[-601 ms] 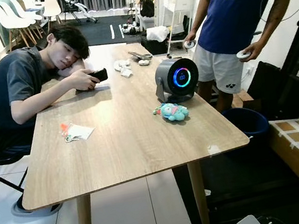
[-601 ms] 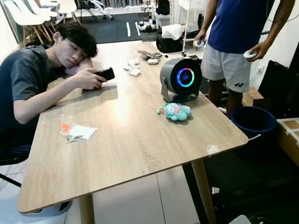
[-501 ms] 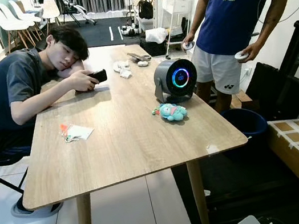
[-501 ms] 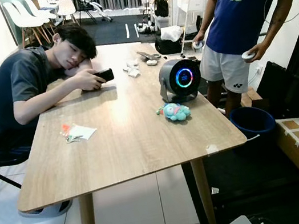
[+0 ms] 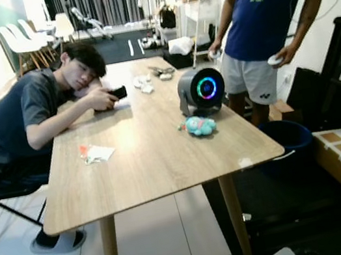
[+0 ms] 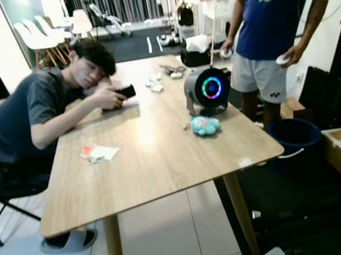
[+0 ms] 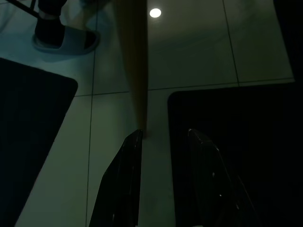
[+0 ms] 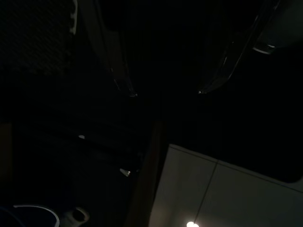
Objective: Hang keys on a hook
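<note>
Keys (image 5: pixel 94 154) lie left of centre on the wooden table (image 5: pixel 158 169); left gripper (image 7: pixel 163 137) and right gripper (image 8: pixel 165 90) hang spread apart, holding nothing.

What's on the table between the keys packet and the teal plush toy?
Nothing: in the left eye view, bare tabletop runs between the keys packet and the teal plush toy.

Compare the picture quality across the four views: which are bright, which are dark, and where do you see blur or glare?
Left and right eye views: brightly lit but slightly soft, with sheen on the light wooden table. Left wrist view: dim and greenish, a lamp's reflection glaring on the tiled floor, the left gripper open. Right wrist view: almost black, the right gripper open, faintly outlined.
</note>
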Motion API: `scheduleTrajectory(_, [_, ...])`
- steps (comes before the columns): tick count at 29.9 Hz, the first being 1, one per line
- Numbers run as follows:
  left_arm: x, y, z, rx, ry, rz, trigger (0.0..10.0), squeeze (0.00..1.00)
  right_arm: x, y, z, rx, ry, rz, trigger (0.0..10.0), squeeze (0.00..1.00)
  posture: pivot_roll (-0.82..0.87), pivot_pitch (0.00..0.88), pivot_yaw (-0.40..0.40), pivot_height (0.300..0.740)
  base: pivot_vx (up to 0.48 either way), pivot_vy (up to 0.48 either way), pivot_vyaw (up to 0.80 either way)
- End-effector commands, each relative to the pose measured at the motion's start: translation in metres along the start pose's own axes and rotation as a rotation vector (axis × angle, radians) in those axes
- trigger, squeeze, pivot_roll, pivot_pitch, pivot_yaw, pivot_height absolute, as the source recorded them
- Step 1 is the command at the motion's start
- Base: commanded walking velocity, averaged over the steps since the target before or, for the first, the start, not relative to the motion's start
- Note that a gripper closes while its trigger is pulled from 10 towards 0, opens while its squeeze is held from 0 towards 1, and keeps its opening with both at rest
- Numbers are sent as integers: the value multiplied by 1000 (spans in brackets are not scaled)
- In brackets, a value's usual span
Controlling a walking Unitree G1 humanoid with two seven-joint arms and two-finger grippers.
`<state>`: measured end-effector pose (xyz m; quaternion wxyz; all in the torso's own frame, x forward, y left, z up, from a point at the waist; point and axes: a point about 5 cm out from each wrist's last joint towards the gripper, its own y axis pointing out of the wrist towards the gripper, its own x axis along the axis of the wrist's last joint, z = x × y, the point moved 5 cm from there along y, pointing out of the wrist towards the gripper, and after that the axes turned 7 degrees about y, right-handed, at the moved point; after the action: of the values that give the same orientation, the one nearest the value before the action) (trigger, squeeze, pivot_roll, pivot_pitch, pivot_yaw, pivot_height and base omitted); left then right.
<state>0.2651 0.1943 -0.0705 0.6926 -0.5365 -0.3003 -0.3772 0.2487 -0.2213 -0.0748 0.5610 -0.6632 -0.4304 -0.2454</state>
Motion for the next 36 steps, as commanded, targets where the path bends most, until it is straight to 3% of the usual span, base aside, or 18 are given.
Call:
scheduleTrajectory(1, [-10, -3, 6, 8, 13, 27, 10000, 0, -2, -1, -2, -9, 4, 10, 10000, 0, 44, 84, -72, 740, 0, 480, 0])
scheduleTrajectory(11, [-6, -3, 4, -9, 52, 4, 10000, 0, -1, -1, -3, -12, 4, 5, 10000, 0, 43, 81, -70, 740, 0, 0, 0])
scheduleTrajectory(15, [-4, -3, 5, -7, 84, -10, 10000, 0, -1, 0, -2, -12, 5, 2, 10000, 0, 43, 80, -67, 740, 0, -416, 0])
scheduleTrajectory(36, [-4, -2, 7, -1, 93, -10, 10000, 0, -3, -1, 0, -12, 10, 10, 10000, 0, 46, 82, -63, 740, 0, -428, 0])
